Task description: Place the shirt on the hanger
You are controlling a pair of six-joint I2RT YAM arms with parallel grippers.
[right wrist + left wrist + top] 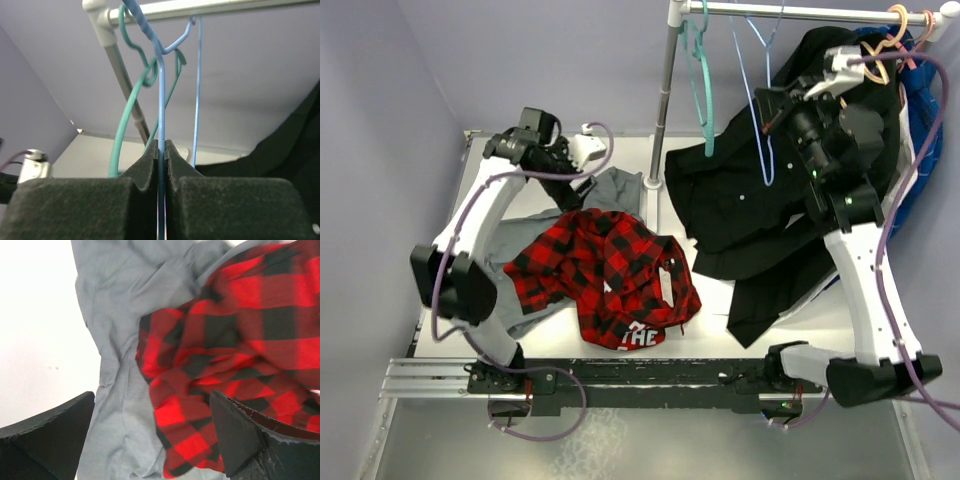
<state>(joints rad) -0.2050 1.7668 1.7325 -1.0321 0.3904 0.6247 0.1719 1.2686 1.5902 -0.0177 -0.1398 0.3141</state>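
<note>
The red-and-black plaid shirt (610,272) lies crumpled at the table's middle, with white letters showing at its near edge. It lies partly on a grey shirt (613,188). My left gripper (582,188) hovers open over the far left edge of the plaid shirt (235,340), where it overlaps the grey shirt (125,305). Its fingers (240,435) hold nothing. The pale blue hanger (767,170) hangs by its hook from the rack rail (800,12). My right gripper (768,110) is raised and shut on the hanger's thin wire (161,100), well below the hook.
A teal hanger (701,85) hangs on the rail left of the blue one, also in the right wrist view (125,125). A black shirt (740,220) drapes over the table's right side. Tan hangers (902,22) and a blue garment (923,110) hang at the far right. The rack post (667,90) stands behind.
</note>
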